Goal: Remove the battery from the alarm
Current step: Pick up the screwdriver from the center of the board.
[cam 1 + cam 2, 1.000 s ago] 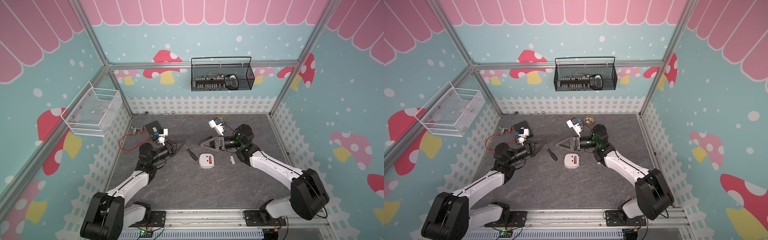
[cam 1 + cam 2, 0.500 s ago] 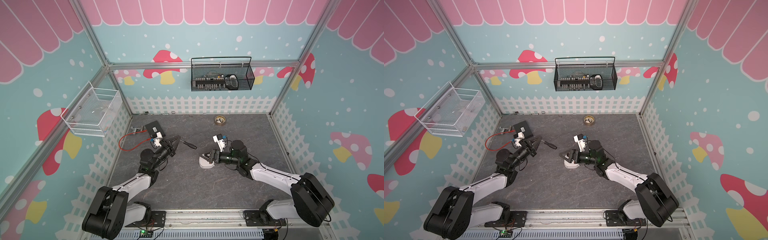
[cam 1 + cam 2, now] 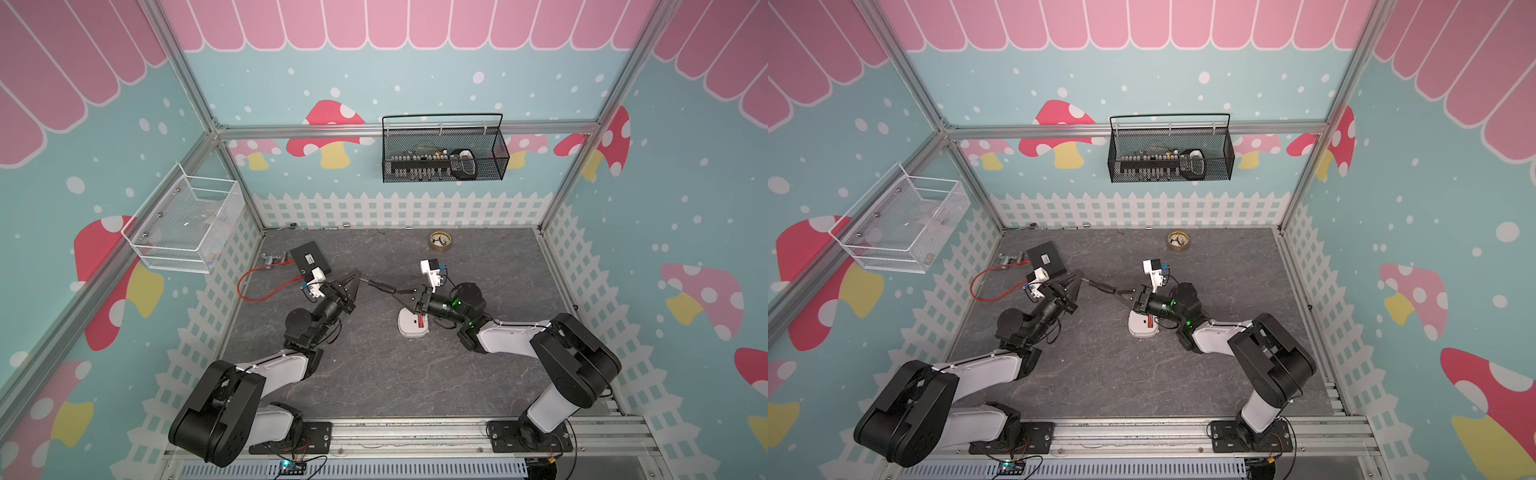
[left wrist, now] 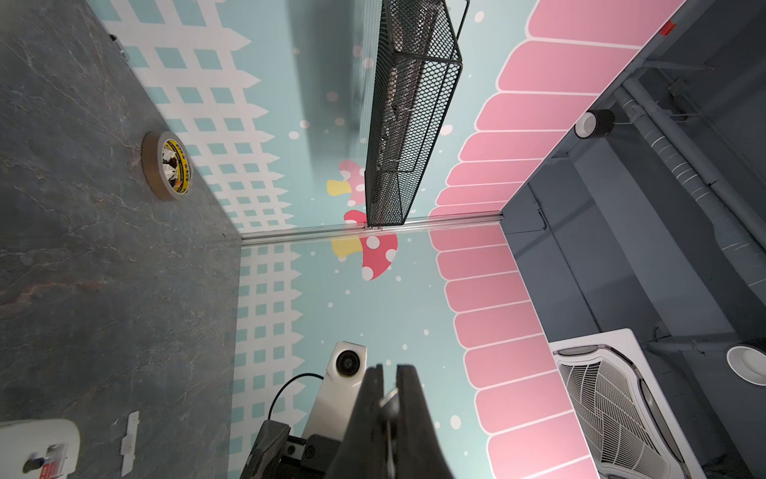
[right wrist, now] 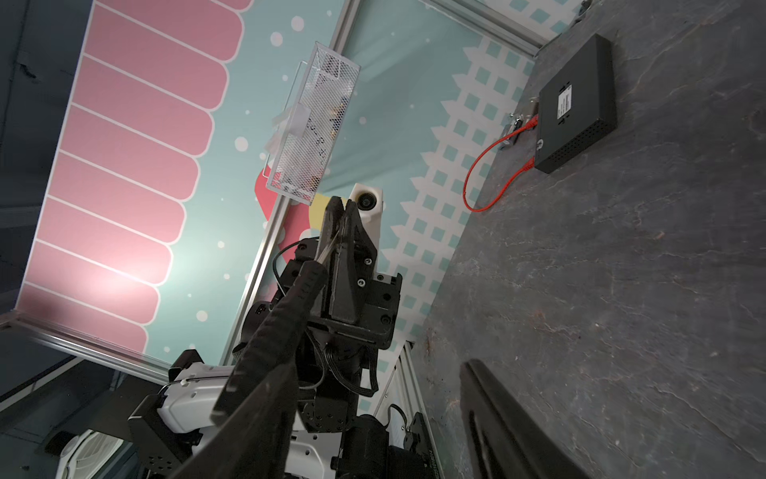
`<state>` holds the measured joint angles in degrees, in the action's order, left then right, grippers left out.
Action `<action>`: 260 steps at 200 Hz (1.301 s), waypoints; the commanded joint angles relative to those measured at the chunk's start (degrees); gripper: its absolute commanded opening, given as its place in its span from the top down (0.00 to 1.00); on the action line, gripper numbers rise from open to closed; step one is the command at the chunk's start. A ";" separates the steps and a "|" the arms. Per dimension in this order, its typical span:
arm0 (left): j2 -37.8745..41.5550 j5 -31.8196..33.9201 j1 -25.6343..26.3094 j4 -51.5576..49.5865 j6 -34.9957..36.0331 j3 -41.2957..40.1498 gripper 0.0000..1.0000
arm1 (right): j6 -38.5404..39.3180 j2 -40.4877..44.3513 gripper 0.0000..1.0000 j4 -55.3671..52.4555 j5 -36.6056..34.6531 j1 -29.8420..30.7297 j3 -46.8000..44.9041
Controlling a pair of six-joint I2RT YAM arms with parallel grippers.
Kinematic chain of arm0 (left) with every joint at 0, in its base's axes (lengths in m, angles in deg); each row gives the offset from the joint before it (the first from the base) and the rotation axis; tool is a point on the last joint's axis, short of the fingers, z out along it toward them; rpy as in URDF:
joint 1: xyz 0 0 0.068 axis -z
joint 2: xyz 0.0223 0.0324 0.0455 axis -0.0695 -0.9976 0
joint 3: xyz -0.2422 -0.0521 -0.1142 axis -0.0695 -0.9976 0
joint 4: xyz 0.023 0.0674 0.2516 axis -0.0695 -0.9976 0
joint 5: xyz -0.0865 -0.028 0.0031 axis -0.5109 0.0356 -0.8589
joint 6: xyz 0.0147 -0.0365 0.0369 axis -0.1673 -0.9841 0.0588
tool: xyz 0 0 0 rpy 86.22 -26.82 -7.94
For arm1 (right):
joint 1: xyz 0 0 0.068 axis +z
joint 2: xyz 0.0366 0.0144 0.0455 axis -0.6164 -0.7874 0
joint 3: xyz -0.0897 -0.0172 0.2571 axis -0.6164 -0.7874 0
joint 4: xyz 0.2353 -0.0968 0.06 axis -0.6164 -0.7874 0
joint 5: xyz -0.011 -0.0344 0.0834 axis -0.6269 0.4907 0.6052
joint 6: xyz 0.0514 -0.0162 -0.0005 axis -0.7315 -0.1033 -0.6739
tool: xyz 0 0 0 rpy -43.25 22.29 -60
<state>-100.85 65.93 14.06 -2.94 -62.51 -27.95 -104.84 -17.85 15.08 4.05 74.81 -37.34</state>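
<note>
The alarm (image 3: 406,328) is seen lying back-up near the middle of the grey mat (image 3: 374,374), well apart from every fence edge; the battery (image 3: 419,321) is seated in its open compartment, just under the right arm's wrist. The screwdriver (image 3: 380,286) is held off the mat; its metal shaft is pinched by the left gripper (image 3: 358,274), whose jaws are pressed together on it; its black handle is pointed at the right gripper (image 3: 400,300), whose jaws are spread, with the handle's end beside one finger and not between them, though contact cannot be judged. Open mat is left toward the front rail; a tape roll (image 3: 440,241) and a black box (image 3: 311,262) are found near the back fence.
</note>
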 commanded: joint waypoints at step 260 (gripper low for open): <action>0.54 0.79 -1.64 -2.10 2.53 -0.07 1.00 | 4.31 -6.71 0.46 -11.03 4.67 3.95 16.16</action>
<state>-100.55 66.31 11.98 -5.30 -61.81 -30.09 -101.65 -23.71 4.81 8.44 78.11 -22.52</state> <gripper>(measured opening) 0.060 0.579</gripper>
